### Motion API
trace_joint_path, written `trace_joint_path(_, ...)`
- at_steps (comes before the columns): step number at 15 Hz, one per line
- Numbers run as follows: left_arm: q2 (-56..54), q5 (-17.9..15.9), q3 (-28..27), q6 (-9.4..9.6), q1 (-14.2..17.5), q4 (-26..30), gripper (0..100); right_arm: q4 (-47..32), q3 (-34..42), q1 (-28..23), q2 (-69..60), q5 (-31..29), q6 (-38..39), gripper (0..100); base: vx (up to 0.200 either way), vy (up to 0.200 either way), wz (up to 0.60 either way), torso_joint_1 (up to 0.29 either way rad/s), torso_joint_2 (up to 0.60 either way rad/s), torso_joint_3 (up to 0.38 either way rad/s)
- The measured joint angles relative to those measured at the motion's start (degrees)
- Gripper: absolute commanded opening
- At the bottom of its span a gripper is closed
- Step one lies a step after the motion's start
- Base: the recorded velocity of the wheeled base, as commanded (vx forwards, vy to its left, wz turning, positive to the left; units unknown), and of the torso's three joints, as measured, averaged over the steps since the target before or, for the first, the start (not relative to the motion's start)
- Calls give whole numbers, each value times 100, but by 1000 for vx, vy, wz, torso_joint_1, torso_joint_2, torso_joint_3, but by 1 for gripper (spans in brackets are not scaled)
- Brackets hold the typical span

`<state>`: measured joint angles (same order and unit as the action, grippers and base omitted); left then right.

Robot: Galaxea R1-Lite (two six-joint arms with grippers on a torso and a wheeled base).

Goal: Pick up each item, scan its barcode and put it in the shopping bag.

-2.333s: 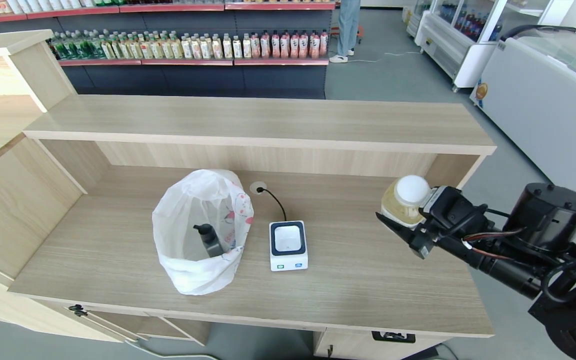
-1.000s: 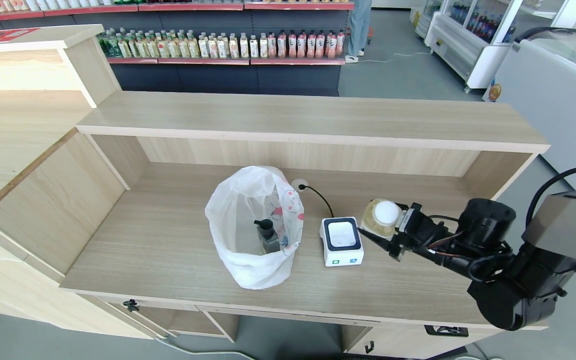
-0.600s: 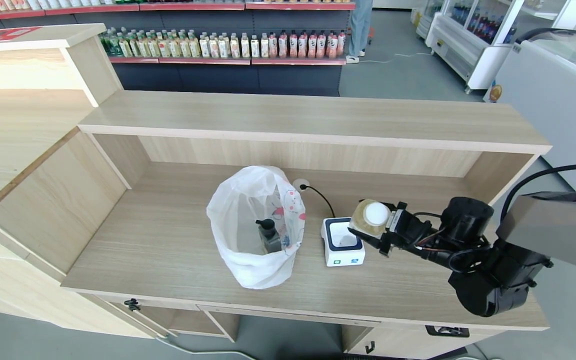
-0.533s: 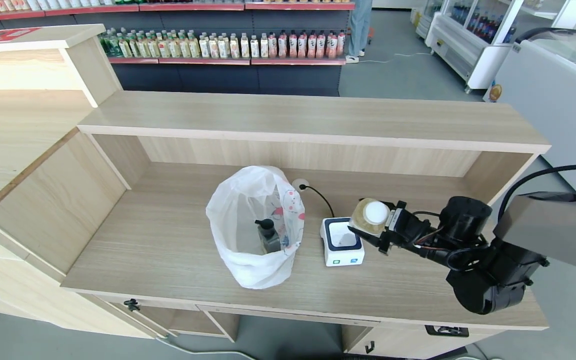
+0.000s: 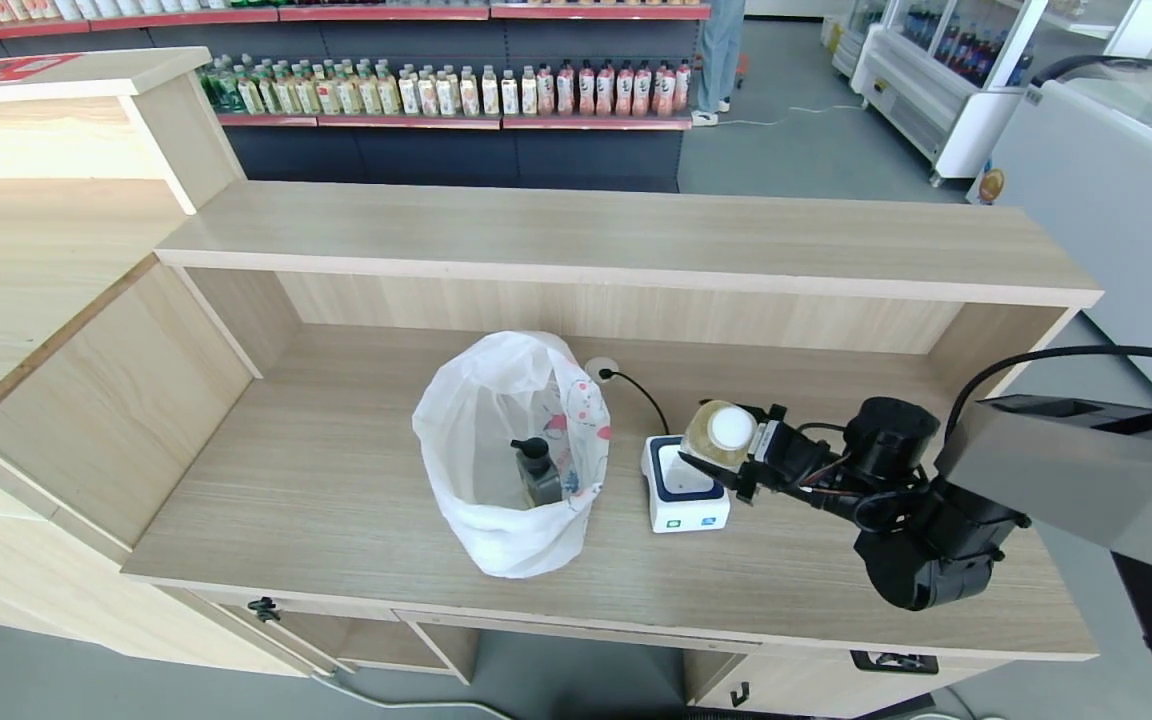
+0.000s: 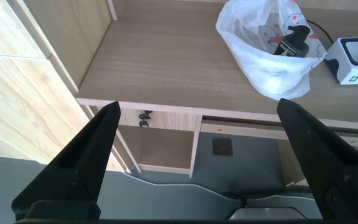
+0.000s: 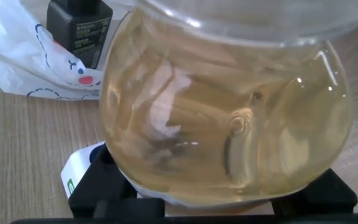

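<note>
One white-capped bottle (image 5: 732,428) gripped in the right tool (image 5: 716,450), just above the scanner (image 5: 684,497); left tool (image 6: 199,104) wide open

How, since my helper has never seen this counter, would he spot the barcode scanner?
On the wooden counter, look just right of the white shopping bag. The scanner is the small white box with a dark-framed window and black cable, unlike the soft bag or the bottle above it.

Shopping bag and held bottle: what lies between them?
In the head view, the scanner lies between the shopping bag and the bottle; the right gripper holds the bottle above the scanner's far edge.
</note>
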<state>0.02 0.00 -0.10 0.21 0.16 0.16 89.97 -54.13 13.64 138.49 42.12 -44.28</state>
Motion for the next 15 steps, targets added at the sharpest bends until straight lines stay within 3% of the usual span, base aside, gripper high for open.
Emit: trace_joint_path(15, 0, 0, 0, -2, 0, 2, 100, 20, -1009, 206, 750, 90, 101, 0, 0, 0, 0, 0, 0, 0)
